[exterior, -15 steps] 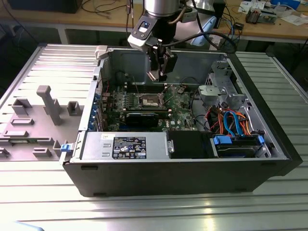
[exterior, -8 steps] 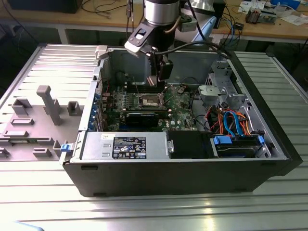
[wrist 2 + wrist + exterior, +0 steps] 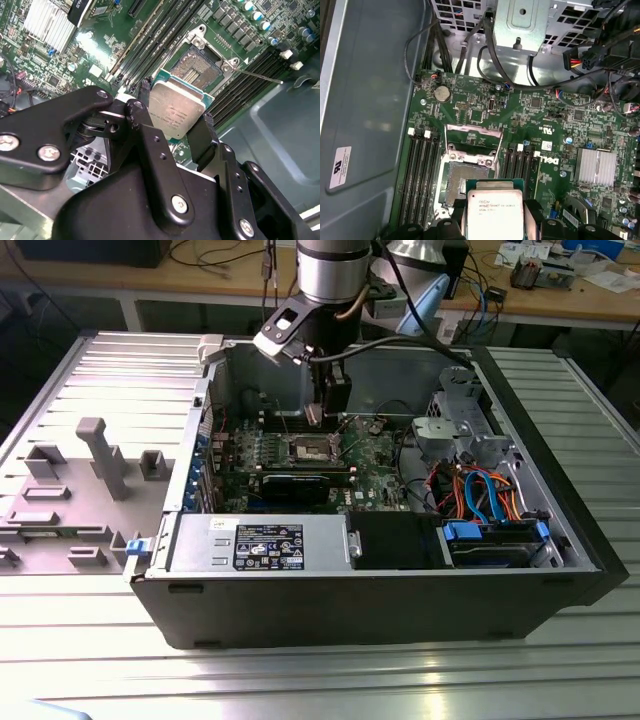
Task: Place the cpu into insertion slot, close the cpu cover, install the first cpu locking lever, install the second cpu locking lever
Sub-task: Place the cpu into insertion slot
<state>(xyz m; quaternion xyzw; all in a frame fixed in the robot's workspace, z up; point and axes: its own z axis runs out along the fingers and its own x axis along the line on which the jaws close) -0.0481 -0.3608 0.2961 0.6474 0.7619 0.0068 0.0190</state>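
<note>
Squarely pinches the cpu by two opposite edges in the gripper. Hangs just over the insertion slot, mid-frame in the exterior view, with the cpu cover raised clear.

The cpu hides part of the insertion slot

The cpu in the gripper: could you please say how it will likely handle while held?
Probably stiff: the cpu looks flat though the gripper pinches only two edges. Smooth metal top, so it might slip. Thin and small, likely light.
</note>
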